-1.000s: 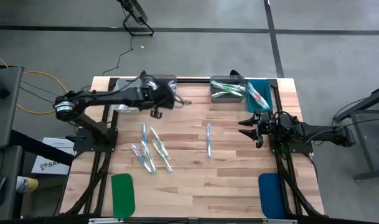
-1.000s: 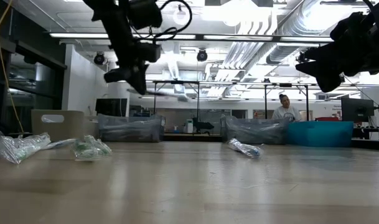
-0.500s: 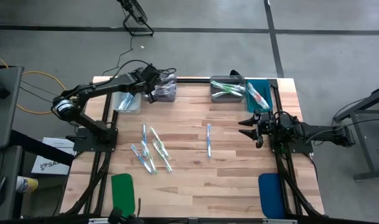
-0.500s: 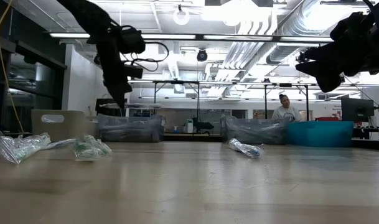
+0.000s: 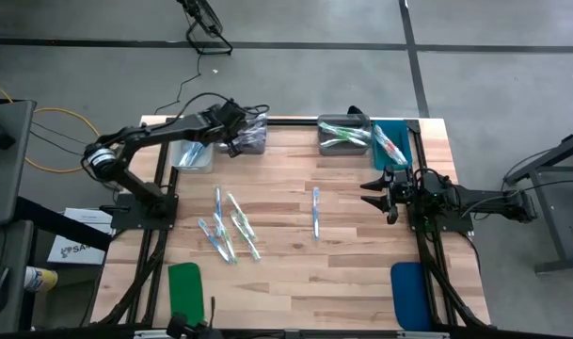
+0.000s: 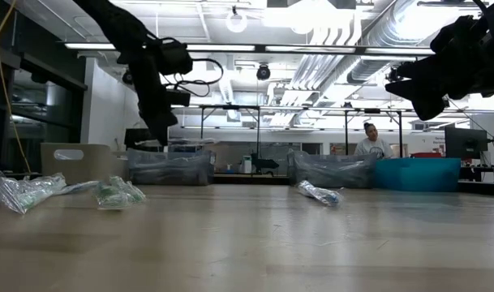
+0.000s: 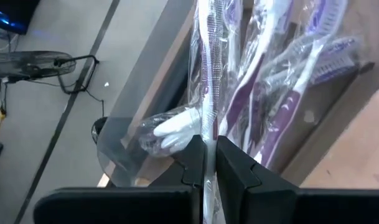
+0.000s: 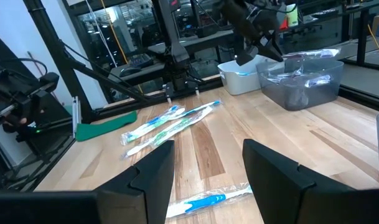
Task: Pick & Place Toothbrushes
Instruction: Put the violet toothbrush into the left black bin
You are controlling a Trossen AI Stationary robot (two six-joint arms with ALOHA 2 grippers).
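Left hand (image 7: 205, 165): pinched a wrapped purple toothbrush (image 7: 205, 93) over the grey bin (image 5: 248, 137).
Right hand (image 8: 205, 171): waited, fingers spread.
Left: several toothbrushes on worktop (image 5: 342, 273).

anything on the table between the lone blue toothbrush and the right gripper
No, only bare wood of the table lies between the blue toothbrush and the right gripper, seen in the high view.

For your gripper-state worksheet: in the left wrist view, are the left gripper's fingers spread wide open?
No. The left gripper is pinched shut on a wrapped toothbrush above the grey bin.
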